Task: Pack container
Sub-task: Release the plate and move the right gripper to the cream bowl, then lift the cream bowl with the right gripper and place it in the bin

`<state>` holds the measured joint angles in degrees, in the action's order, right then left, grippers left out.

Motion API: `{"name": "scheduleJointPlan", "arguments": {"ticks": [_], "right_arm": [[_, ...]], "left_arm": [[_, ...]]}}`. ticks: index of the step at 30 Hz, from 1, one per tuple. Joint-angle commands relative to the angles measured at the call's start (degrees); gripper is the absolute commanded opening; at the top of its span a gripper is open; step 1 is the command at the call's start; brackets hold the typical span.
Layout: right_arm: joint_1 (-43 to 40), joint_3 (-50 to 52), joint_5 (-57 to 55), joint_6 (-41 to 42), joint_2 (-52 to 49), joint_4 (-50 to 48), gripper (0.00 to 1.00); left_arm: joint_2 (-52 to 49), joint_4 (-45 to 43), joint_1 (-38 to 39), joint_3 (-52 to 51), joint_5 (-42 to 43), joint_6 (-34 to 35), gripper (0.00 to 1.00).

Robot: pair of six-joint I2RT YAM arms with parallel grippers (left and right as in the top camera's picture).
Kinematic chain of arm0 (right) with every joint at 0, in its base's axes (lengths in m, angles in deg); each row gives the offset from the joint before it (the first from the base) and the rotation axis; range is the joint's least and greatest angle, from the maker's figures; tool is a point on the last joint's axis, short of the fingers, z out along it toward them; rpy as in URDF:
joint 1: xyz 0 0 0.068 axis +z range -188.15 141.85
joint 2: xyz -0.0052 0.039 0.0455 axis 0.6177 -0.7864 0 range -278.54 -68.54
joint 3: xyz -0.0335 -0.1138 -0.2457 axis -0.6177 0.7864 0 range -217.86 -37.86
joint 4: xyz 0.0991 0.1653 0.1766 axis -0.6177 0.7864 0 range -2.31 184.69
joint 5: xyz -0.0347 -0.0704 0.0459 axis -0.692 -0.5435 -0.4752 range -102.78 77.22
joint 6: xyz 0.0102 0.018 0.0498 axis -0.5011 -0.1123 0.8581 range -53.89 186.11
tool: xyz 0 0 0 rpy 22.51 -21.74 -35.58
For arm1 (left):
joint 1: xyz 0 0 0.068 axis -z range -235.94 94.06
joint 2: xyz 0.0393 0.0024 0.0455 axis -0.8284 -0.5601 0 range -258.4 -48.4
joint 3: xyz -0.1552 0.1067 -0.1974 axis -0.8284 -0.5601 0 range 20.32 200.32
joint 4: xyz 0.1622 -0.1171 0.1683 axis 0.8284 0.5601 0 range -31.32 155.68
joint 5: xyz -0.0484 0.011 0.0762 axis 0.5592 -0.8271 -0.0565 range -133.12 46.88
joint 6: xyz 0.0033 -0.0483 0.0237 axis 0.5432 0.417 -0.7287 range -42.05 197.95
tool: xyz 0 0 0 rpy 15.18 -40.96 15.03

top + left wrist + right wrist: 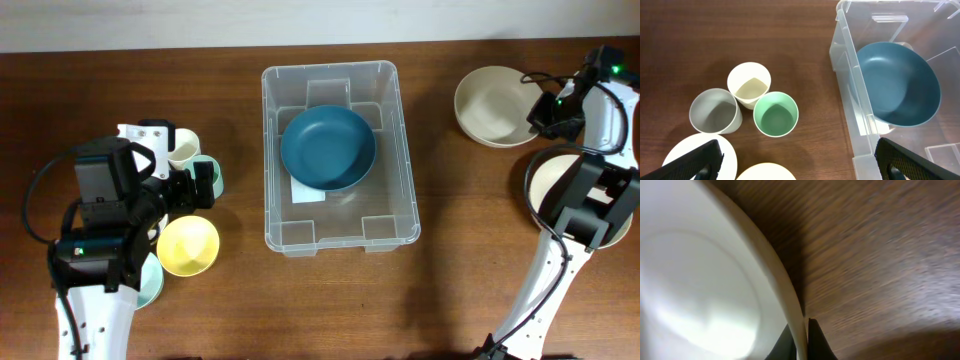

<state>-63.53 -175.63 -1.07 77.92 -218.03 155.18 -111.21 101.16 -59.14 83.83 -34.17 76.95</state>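
Note:
The clear plastic container (340,222) stands at the table's middle and holds a dark teal bowl (328,148). Both show in the left wrist view, the container (847,75) at the right with the teal bowl (900,82) inside. My right gripper (542,113) is shut on the right rim of a cream bowl (492,104) at the back right. In the right wrist view its fingers (801,341) pinch that rim (700,270). My left gripper (200,187) is open and empty over the cups, left of the container; its fingers (800,170) are spread wide.
A white cup (749,84), grey cup (714,111) and green cup (775,114) stand left of the container. A yellow bowl (188,245) and a pale bowl (150,282) lie near the left arm. A second cream bowl (555,180) sits under the right arm.

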Motion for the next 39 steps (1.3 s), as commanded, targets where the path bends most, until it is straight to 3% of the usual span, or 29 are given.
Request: {"name": "scheduleJointPlan", "arguments": {"ticks": [1, 14, 23, 32, 39], "right_arm": [[0.7, -3.39, 3.34, -0.63, 4.15, 1.4, 0.04], [4.28, -12.68, 3.34, -2.82, 19.37, 13.4, 0.04], [20.11, -12.68, 1.77, -9.05, 31.15, 17.4, 0.04], [37.66, -7.96, -9.44, -8.2, 29.38, 19.98, 0.04], [43.45, 0.28, -13.73, -5.35, 26.53, 16.41, 0.04]], "left_arm": [[0.02, -0.17, -0.33, 1.27, -0.42, 0.13, 0.99], [0.02, -0.15, -0.33, 1.27, -0.44, 0.13, 0.99], [0.02, 0.26, -0.33, 1.27, -0.46, 0.11, 0.99], [0.04, 1.51, -0.33, 1.27, -1.95, 0.13, 0.99], [0.02, 1.51, -0.33, 1.27, -1.95, 0.13, 0.99]]}}
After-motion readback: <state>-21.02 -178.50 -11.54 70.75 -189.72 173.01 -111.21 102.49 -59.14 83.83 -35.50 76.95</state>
